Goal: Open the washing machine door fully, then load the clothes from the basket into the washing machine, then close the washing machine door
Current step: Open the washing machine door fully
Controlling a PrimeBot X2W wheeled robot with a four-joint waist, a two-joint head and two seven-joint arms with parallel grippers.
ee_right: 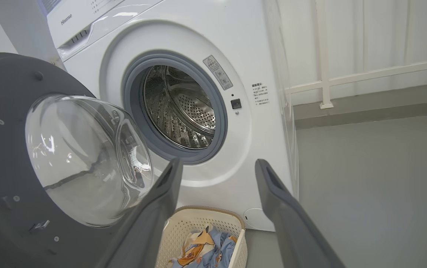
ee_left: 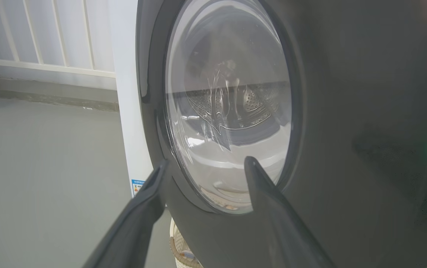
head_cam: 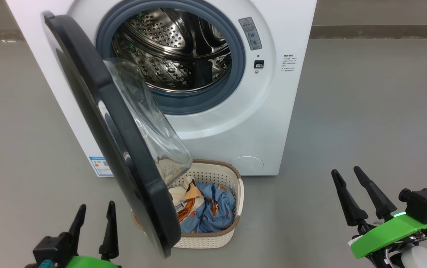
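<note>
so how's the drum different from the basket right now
The drum is shiny steel; the basket is cream plastic with a brown rim. The drum opens forward, ringed by a grey gasket; the basket opens upward, standing on the floor in front of the washing machine. The drum shows no laundry inside; the basket holds the clothes, blue with orange patches. Both have perforated walls.

Washing machine door hangs half open over basket w/ clothes (both grippers' fingers spread, empty).
</note>
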